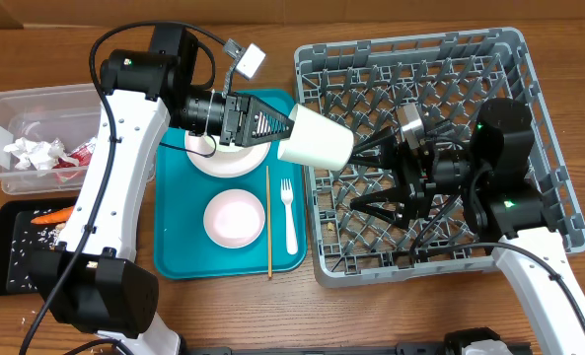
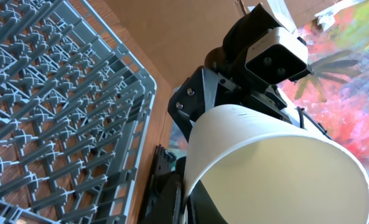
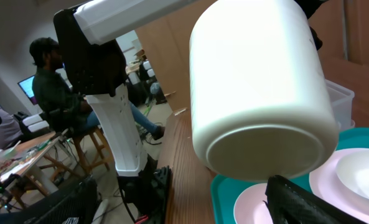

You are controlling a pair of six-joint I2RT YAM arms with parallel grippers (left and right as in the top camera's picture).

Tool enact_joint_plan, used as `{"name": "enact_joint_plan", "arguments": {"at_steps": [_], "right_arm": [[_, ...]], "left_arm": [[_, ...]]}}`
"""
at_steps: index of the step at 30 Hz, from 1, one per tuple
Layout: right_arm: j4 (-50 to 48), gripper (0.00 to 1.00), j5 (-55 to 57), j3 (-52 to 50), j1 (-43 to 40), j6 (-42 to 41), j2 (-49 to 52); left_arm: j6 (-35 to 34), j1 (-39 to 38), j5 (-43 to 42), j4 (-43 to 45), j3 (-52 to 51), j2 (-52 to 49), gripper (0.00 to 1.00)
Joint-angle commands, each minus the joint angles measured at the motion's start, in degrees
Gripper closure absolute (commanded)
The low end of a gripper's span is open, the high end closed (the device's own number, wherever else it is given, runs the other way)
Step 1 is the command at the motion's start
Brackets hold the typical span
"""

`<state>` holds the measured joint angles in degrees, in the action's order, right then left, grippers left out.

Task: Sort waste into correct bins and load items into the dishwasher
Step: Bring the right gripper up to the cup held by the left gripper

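A white cup (image 1: 315, 138) hangs on its side above the left edge of the grey dish rack (image 1: 529, 89). My left gripper (image 1: 284, 126) is shut on its rim wall, and the left wrist view shows the cup (image 2: 277, 168) pinched at the frame's bottom. The cup's base points at my right gripper (image 1: 363, 177), which stands open over the rack. In the right wrist view the cup's base (image 3: 262, 149) sits just above one black finger (image 3: 302, 202). Whether they touch I cannot tell.
The teal tray (image 1: 174, 251) carries a pink plate (image 1: 223, 163), a pink bowl (image 1: 235, 217), a white fork (image 1: 290, 212) and a thin wooden stick (image 1: 268, 222). The clear tub (image 1: 6, 118) holds napkins and a red packet. The black tray (image 1: 6, 266) holds a carrot (image 1: 50, 217) and rice.
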<state>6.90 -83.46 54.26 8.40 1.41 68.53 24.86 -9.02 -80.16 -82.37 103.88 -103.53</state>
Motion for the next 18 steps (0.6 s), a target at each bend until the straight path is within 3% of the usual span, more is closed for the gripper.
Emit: {"name": "enact_joint_plan", "arguments": {"at_steps": [1, 18], "right_arm": [[-0.66, 0.11, 3.56, 1.4, 1.66, -0.11, 0.13], [-2.49, 0.0, 10.49, 1.4, 1.92, -0.07, 6.14]], "left_arm": [[2.01, -2.21, -1.81, 0.0, 0.11, -0.76, 0.96], [0.59, -1.25, 1.09, -0.35, 0.11, -0.76, 0.96]]}}
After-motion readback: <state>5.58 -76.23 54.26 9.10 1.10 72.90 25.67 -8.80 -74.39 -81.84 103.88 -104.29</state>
